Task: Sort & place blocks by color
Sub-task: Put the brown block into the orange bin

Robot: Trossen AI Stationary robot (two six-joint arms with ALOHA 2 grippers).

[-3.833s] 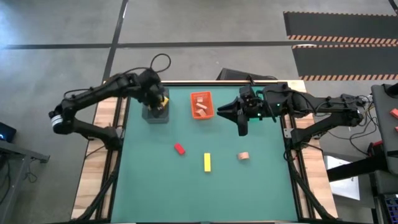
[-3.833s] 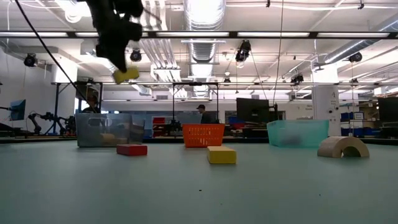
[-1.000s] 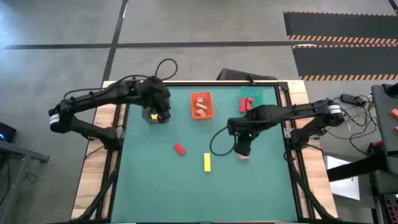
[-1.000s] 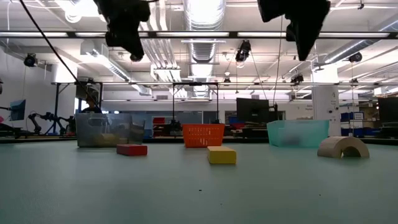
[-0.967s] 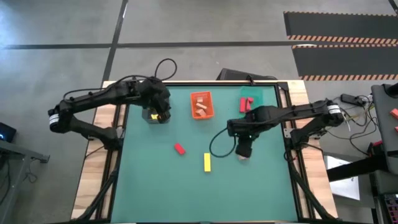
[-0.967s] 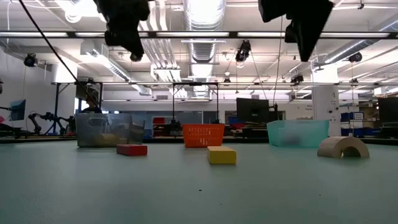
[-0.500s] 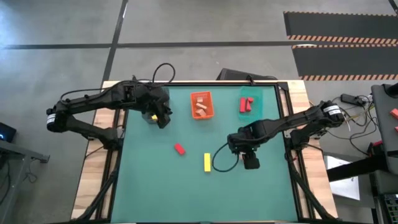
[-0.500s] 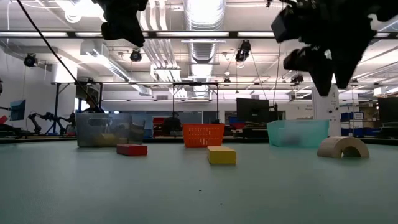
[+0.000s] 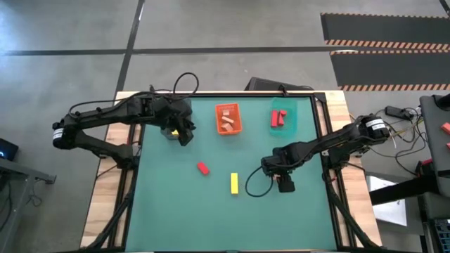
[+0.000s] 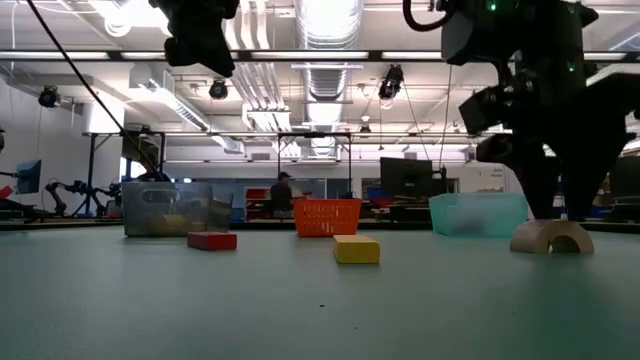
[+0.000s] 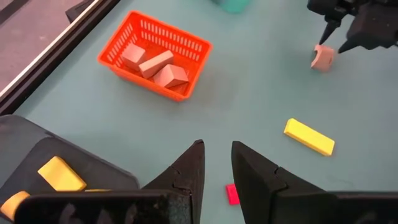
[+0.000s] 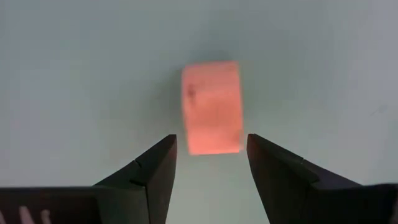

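A pale pinkish-tan arch block (image 10: 552, 237) stands on the green table near its right side, both feet down. My right gripper (image 12: 211, 149) hangs open right over it, pointing down, one finger on each side of the tan block (image 12: 211, 107), and neither finger visibly touches it. In the high view the right gripper (image 9: 284, 184) hides the block. A red block (image 9: 202, 168) and a yellow block (image 9: 234, 183) lie flat at mid-table. My left gripper (image 11: 216, 155) hovers empty beside the dark grey tray (image 11: 37, 155), its fingers slightly apart.
The orange tray (image 9: 227, 118) holds tan blocks. The teal tray (image 9: 283, 116) holds red ones. Yellow blocks (image 11: 56, 174) lie in the grey tray. All three trays stand along the far edge. The near half of the table (image 9: 232, 225) is bare green.
My right gripper has moved toward the near edge and come down over the tan arch block, and its fingers have opened. My left gripper has drifted a little toward the near edge, off the grey tray. The yellow block it held now lies in the grey tray.
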